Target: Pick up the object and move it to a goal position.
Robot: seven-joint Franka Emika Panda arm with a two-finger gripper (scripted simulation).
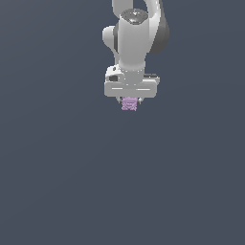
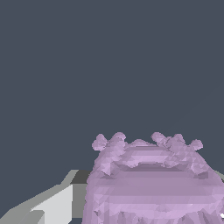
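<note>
At about twelve o'clock in the exterior view, slightly above the middle of the frame, the white Panda arm [image 1: 136, 36] reaches straight down from the upper edge, ending in a broad, pale hand. Below that hand sits the gripper [image 1: 129, 101], whose short fingers are mostly hidden; only small tips show at either side of the object [image 1: 129, 104]. The object is a tiny lilac-pink lump, roughly cube-shaped with uneven faces, much narrower than the hand above it. It sits directly at six o'clock from the hand, tucked between the fingers, and the gripper is clamped on it from both sides. The dark slate-grey ground [image 1: 62, 182] fills the rest of the view, flat and uniform; whether the object touches that surface or hangs clear of it cannot be told from this angle.

In the wrist view the object [image 2: 153, 183] looms large and close, a banded lilac mass with a knobbly rim. A grey-and-white finger [image 2: 59, 203] lies just beside it, touching its flank. Behind them the same dark grey ground [image 2: 109, 65] spreads unbroken.
</note>
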